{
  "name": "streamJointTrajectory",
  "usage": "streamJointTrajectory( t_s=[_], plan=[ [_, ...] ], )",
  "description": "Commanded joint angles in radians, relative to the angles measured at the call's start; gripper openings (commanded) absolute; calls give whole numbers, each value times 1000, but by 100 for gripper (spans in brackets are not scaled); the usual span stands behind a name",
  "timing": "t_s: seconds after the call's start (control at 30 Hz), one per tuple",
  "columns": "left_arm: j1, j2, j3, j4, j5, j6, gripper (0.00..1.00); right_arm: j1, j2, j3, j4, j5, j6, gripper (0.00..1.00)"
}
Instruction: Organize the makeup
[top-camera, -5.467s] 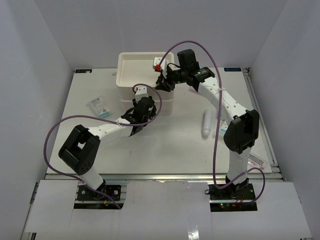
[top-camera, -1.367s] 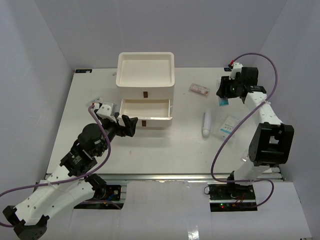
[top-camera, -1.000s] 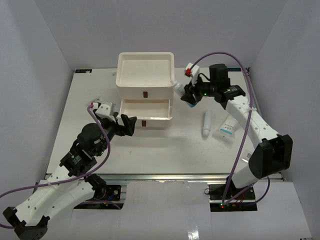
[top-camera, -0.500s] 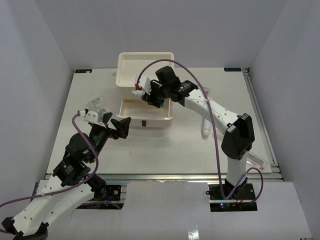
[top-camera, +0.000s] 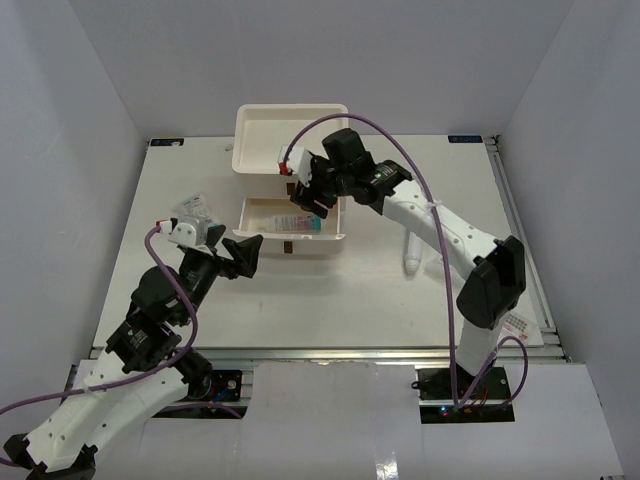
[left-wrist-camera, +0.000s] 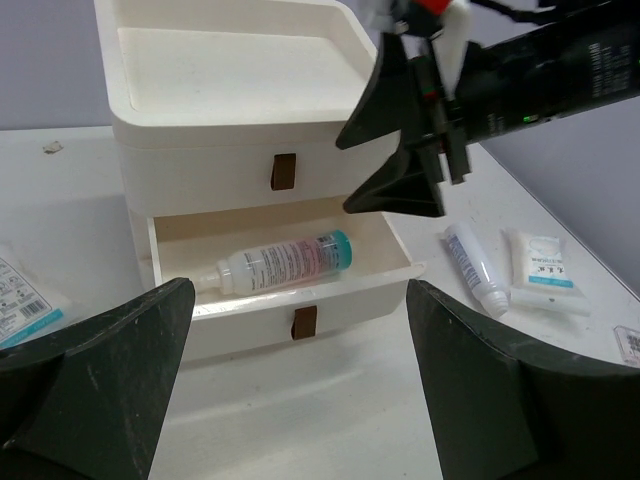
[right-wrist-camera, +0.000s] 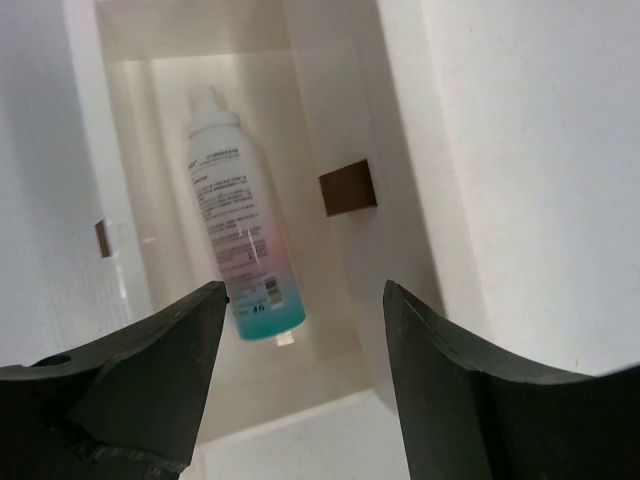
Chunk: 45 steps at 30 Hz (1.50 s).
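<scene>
A slim bottle (top-camera: 297, 222) fading from white through pink to a teal end lies loose in the open drawer (top-camera: 312, 238) of the white drawer box (top-camera: 290, 160). My right gripper (top-camera: 308, 197) hangs open just above it; in the right wrist view the bottle (right-wrist-camera: 240, 240) lies beyond the spread jaws of the right gripper (right-wrist-camera: 300, 380), touching neither. My left gripper (left-wrist-camera: 300, 400) is open and holds nothing, in front of the drawer (left-wrist-camera: 360, 300). A white tube (top-camera: 412, 248) and a clear sachet (left-wrist-camera: 540, 270) lie to the right, another sachet (top-camera: 195, 212) to the left.
The drawer above (left-wrist-camera: 210, 175) is shut, with a brown tab handle (left-wrist-camera: 285, 170). The box top is a shallow tray (top-camera: 262, 150). A flat packet (top-camera: 515, 320) lies by the right arm's base. The right arm spans the table from the right to the box.
My right arm swung from the right side to over the open drawer with the bottle, then opened. The bottle now lies in the drawer. The left arm drew back.
</scene>
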Motion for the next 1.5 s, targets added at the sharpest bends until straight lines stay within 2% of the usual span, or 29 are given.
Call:
streamJointTrajectory(
  t_s=[0.0, 0.1, 0.27, 0.37, 0.47, 0.6, 0.87, 1.07, 1.2, 1.47],
  plan=[
    [9, 13, -3, 14, 22, 8, 98, -20, -198, -93, 8, -77, 18, 72],
    [10, 16, -1, 13, 29, 8, 98, -93, -293, -194, 9, -124, 33, 71],
    [12, 20, 0, 13, 39, 6, 98, -391, -402, -375, 41, -278, 184, 68],
    [15, 28, 2, 12, 46, 5, 98, -490, -386, -462, 49, -269, 284, 69],
    [22, 40, 3, 11, 62, 3, 98, -538, -301, -523, 46, -83, 443, 72],
    [25, 46, 5, 8, 66, 3, 98, -561, -170, -515, 56, 143, 642, 81],
    [27, 56, 6, 7, 77, 3, 98, -582, -66, -507, 71, 255, 730, 82],
    [31, 61, 7, 8, 86, 3, 98, -582, -25, -530, 80, 241, 736, 81],
    [32, 59, 5, 7, 84, 3, 98, -586, 26, -534, 74, 205, 741, 75],
    [38, 61, 5, 7, 87, 3, 98, -594, 34, -544, 75, 152, 740, 55]
  ],
)
